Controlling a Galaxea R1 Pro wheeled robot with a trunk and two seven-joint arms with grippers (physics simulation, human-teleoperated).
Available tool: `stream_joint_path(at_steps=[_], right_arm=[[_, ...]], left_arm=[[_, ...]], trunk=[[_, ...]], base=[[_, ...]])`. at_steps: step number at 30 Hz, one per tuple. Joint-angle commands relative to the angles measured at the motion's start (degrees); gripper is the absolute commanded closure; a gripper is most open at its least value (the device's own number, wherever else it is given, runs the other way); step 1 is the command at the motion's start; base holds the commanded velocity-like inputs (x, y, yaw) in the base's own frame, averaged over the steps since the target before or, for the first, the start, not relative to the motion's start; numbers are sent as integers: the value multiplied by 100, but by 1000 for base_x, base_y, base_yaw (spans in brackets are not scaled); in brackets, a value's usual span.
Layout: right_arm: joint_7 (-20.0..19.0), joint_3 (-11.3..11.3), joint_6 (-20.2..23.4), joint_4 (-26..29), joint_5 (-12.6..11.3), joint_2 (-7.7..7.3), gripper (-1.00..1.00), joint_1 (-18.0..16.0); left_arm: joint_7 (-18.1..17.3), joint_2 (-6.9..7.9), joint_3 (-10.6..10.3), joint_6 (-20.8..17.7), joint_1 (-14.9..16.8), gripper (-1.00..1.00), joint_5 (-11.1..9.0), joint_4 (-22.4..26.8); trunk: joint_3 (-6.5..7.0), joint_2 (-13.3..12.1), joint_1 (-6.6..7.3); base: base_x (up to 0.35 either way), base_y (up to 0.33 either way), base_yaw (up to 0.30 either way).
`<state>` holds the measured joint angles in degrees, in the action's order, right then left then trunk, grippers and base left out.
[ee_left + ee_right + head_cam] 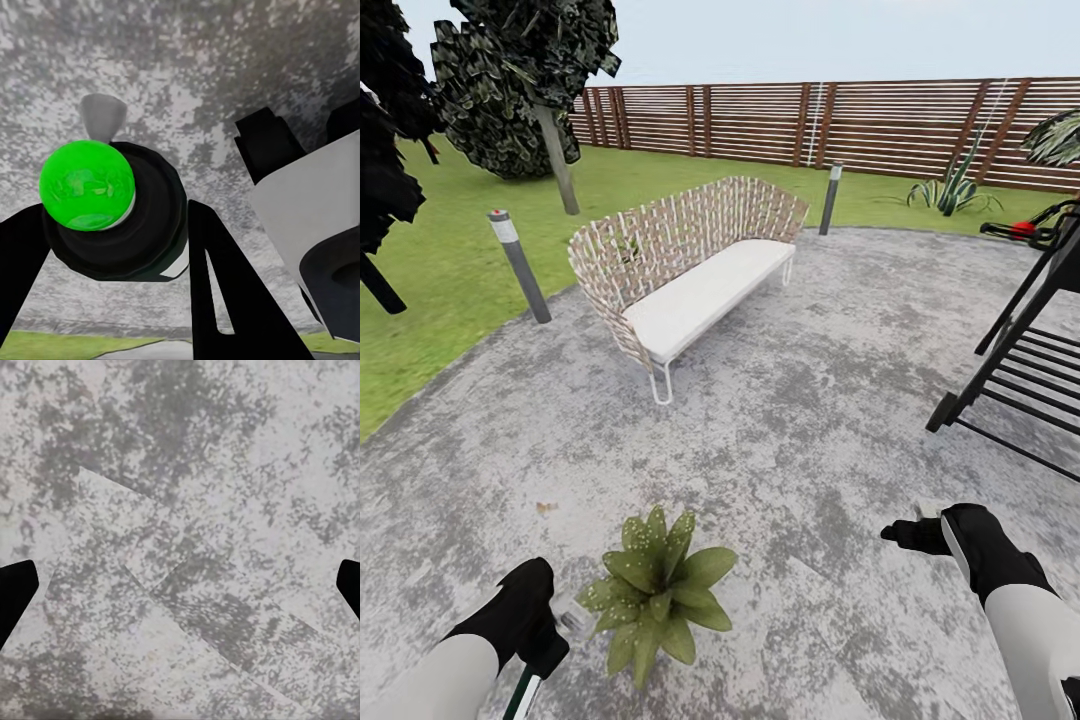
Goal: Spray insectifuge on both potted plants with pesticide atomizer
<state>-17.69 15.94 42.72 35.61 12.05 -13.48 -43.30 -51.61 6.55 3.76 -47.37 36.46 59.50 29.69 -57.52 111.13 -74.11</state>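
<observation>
Patio (810, 400): mottled grey paving, round, ringed by lawn (450, 270) to the left and far side.

Plant (657, 590): one low rosette of broad pointed green leaves, near centre of the patio, just right of the left gripper; its pot was hidden under the leaves.

Atomizer (112, 217): held in the left gripper (545, 640). In the left wrist view it appeared as a dark round body with a bright green cap and a pale grey nozzle, set between the two black fingers (225, 300), which pressed its sides. In the head view only a dark green and white sliver showed below the gripper, at the near left edge.

Right gripper (920, 535): black, held over bare paving at near right, well apart from the plant. In the right wrist view its fingertips (15, 592) sat at opposite edges, spread wide, nothing between them.

Bench (690, 270): woven back, white seat, centre left, far side of the patio.

Bollards (520, 265): two grey posts at the patio's edge, one left, one far.

Rack (1020, 360): black slatted frame, right edge.

Fence (810, 125): brown horizontal slats, far side.

Trees (510, 80): dark foliage, far left.
</observation>
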Motion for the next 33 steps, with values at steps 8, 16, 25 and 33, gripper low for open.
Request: stream_joint_path(at_steps=[8, 16, 25, 33], right_arm=[[-50, 23, 26, 7, 60, 3, -100, -3], [-50, 22, 26, 7, 60, 3, -100, -3], [-50, 6, 26, 7, 60, 3, -100, -3], [-50, 0, 26, 7, 60, 3, -100, -3]], left_arm=[[-51, -5, 29, -18, 2, 100, 45, 11], [-51, -13, 29, -18, 2, 100, 45, 11], [-51, -14, 33, -18, 2, 100, 45, 11], [-51, -14, 32, -18, 2, 100, 45, 11]], trunk=[[-5, 2, 1], [-5, 2, 1], [-5, 2, 1], [-5, 2, 1]], base=[[0, -98, 2], [0, -11, 174], [0, 0, 172], [74, -84, 14]])
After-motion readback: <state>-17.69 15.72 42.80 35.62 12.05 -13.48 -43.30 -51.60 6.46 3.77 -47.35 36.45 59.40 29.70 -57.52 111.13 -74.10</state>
